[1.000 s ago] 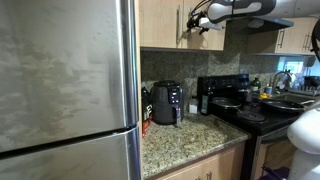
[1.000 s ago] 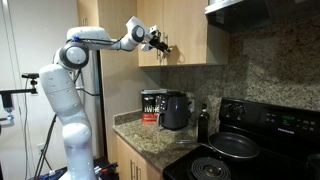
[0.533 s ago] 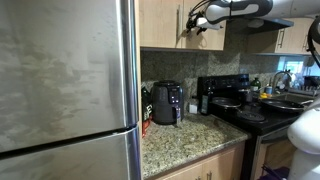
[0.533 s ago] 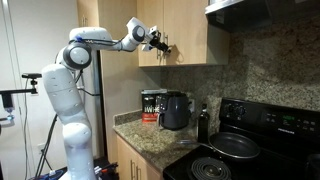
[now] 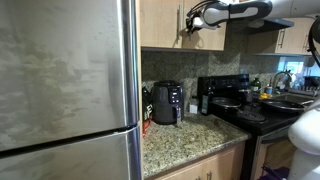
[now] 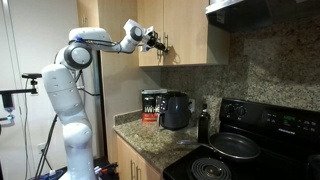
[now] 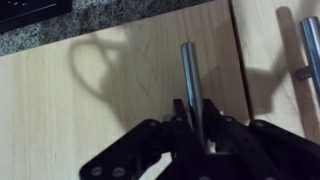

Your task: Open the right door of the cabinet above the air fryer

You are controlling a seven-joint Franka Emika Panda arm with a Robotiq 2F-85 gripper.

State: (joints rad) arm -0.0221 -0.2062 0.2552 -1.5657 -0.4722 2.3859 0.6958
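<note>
The wrist view looks along the right door (image 7: pixel 100 90), a light-tan panel. Its silver bar handle (image 7: pixel 187 75) runs between my black fingers (image 7: pixel 232 128). My gripper (image 7: pixel 197 115) is closing on that handle. The door looks flush with the twin door (image 7: pixel 270 60), whose own handle (image 7: pixel 311 45) shows at the frame's edge. In both exterior views my gripper (image 5: pixel 190 20) (image 6: pixel 160 42) is up at the cabinet (image 5: pixel 160 25) (image 6: pixel 185 35), at the seam between its two doors. The black air fryer (image 5: pixel 167 102) (image 6: pixel 175 110) stands on the granite counter (image 5: pixel 190 135) below.
A steel fridge (image 5: pixel 65 80) fills one side. A black stove (image 5: pixel 240 105) with a pan (image 6: pixel 235 145) stands beside the counter, under a range hood (image 6: pixel 240 10). A dark bottle (image 6: pixel 203 122) and a red box (image 6: pixel 150 105) flank the air fryer.
The jaws are closing onto the right door's handle. The arm has barely shifted, and the door has not visibly moved.
</note>
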